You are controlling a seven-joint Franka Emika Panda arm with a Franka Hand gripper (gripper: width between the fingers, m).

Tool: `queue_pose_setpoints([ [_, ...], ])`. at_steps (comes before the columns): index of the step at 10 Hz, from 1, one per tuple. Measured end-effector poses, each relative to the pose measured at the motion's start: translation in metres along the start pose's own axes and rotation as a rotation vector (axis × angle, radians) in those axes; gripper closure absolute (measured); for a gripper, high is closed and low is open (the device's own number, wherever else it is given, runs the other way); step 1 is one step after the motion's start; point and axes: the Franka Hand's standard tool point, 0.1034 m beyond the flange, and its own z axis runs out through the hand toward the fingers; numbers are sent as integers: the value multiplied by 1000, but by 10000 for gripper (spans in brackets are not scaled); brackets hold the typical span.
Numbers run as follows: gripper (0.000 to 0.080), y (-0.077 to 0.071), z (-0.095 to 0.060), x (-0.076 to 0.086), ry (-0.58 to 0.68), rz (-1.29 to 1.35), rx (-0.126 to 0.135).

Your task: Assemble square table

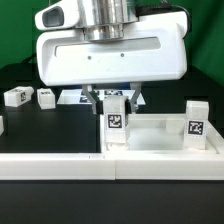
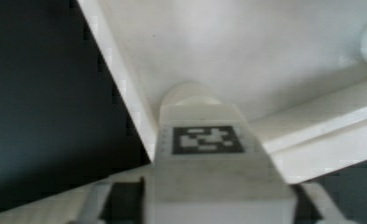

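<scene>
The white tabletop lies at the exterior view's right, its raised rim toward the camera. One white leg with a square tag stands upright at the tabletop's left corner. My gripper hangs straight over this leg, with a finger close against each side of its upper part. In the wrist view the same leg fills the space between the fingers, with the tabletop beyond it and my gripper closing on it. A second leg stands at the tabletop's right corner.
Two more loose legs lie on the black table at the exterior view's left. The marker board lies to the right of them. A long white rail runs across the front.
</scene>
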Motion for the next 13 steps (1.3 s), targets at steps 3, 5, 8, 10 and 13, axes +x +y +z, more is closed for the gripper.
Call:
queue_pose_setpoints([
  [3, 512, -1, 0, 0, 0, 60, 1],
  [5, 512, -7, 2, -1, -1, 383, 5],
  [8, 511, -12, 4, -3, 3, 915, 5],
  [10, 511, -10, 4, -1, -7, 1148, 36],
  [13, 295, -12, 5, -2, -9, 1207, 34],
])
